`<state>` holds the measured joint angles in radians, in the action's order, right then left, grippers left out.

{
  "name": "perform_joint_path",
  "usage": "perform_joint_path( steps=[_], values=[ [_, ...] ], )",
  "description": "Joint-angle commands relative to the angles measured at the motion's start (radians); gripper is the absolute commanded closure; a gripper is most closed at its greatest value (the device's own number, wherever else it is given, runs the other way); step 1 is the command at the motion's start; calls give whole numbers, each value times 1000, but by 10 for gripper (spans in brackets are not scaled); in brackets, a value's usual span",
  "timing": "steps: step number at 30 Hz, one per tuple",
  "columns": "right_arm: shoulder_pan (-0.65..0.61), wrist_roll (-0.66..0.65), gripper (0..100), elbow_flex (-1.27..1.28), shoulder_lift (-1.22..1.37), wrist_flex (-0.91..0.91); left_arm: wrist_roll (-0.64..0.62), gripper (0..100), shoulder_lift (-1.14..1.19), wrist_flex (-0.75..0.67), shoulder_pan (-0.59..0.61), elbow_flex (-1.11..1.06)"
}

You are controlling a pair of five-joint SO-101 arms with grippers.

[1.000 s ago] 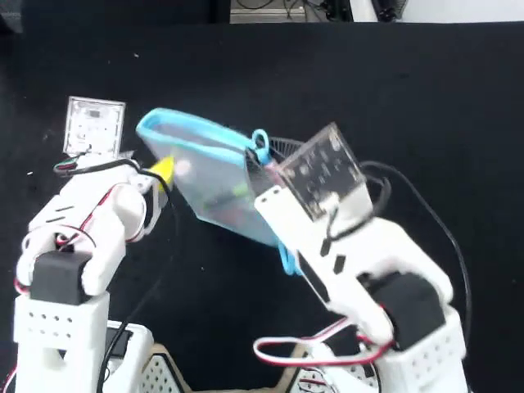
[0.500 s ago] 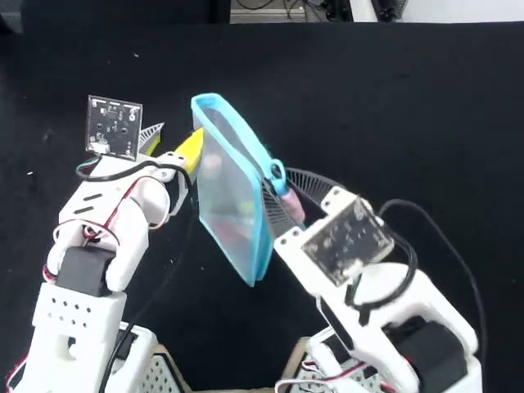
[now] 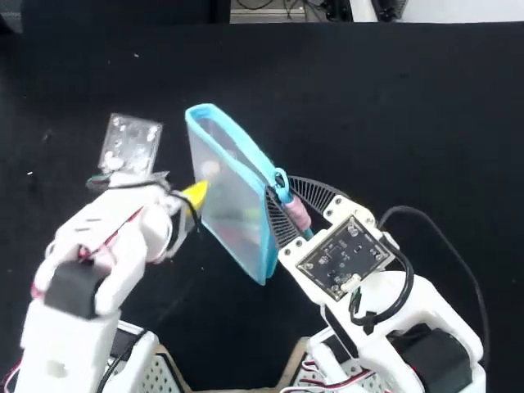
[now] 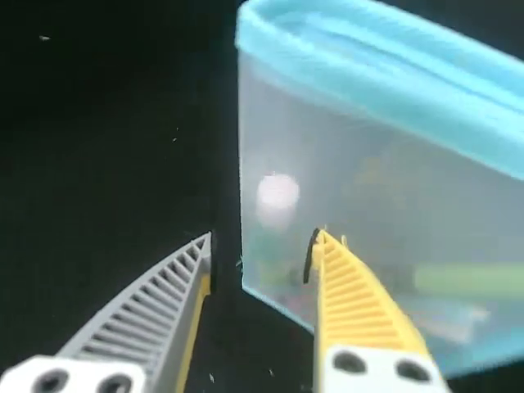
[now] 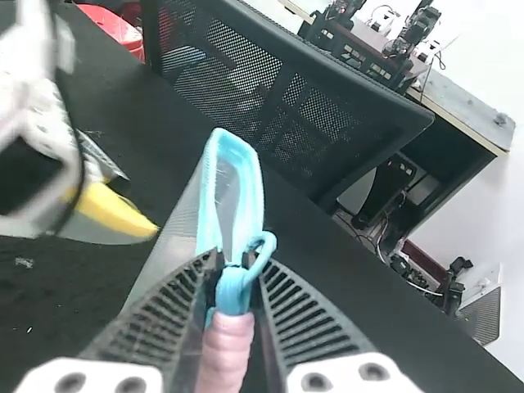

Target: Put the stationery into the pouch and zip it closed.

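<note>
Hanging off the black table point(image 3: 393, 106): one translucent blue-trimmed pouch point(image 3: 233, 205) | contents seen through wall: one green stick point(image 4: 467, 280), one white round piece point(image 4: 278, 192) | right gripper point(image 5: 235, 270): jaws clamped on pouch's zip end at one blue loop pull point(image 5: 255, 250) | left gripper point(image 4: 262, 237): jaws spread, straddling a pouch edge, holding nothing

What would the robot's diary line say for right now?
pouch: upright on edge, stationery inside | right gripper: shut on pouch at zip pull | left gripper: open at a pouch corner
</note>
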<state>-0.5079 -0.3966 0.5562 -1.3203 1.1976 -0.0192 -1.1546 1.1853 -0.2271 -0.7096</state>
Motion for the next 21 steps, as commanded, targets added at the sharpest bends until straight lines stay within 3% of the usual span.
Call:
perform_joint_path(
  steps=[1,7,15,21],
  values=[
    [8,-9,988,-8,-13,-3,-8,765,-126,140,-140,91],
    [8,-8,988,-7,-13,2,-9,737,-284,115,-394,-45],
    [11,-9,988,-8,-15,81,-101,737,-315,-160,-417,-248],
    [9,-3,988,-10,-15,49,-97,737,-324,-143,-458,-239]
  ],
)
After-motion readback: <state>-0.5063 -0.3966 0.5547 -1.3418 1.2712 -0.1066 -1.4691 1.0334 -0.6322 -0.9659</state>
